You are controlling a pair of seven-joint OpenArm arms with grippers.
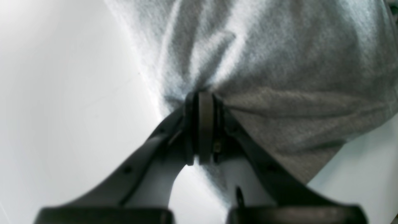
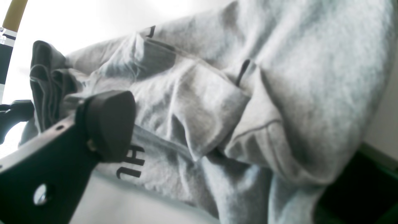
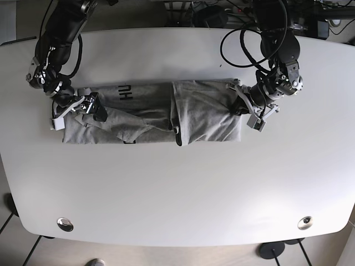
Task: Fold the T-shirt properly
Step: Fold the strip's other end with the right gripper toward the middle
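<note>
Item: one grey T-shirt (image 3: 152,112), lying lengthwise across the middle of the white surface (image 3: 177,188), already narrowed to a long band, with black lettering showing toward the right-arm end.

Left end effector (image 1: 201,124): pressed together, pinching a gather of cloth at the shirt's edge; creases radiated from the pinch. Right end effector (image 3: 89,106): rested at the opposite end; only one pad showed in its wrist view, but it was spread wide open.

Step in hand, as judged: taking hold of the shirt at both ends. Handling note: lift just clear of the surface, keep the pinched edge taut and level, and lay it down square to avoid trapping wrinkles.

Count: T-shirts, one; arms, two; end effectors, two; surfaces, one
</note>
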